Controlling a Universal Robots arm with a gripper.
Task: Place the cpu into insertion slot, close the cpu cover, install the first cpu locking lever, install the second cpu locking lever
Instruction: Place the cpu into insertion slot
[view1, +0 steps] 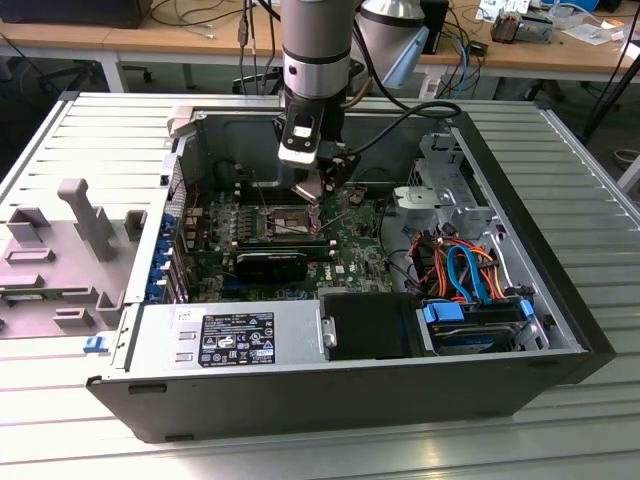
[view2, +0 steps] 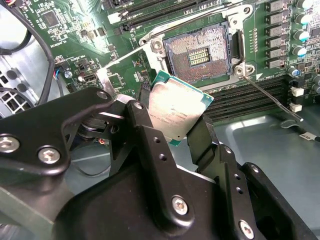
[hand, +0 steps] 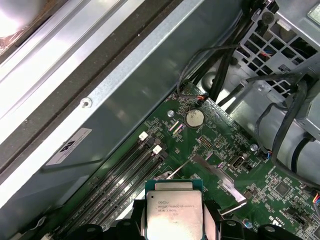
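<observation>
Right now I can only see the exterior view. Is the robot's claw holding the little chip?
Observer: Yes. In the second wrist view the gripper is shut on the chip, pinching it by two opposite edges.
Operator: Is there anything in the socket?
Observer: No. In that same view the socket is uncovered and nothing lies in it.
Operator: Is the chip touching the socket?
Observer: No. The chip is outside the socket, held between the fingers with its metal top towards the camera.
</observation>
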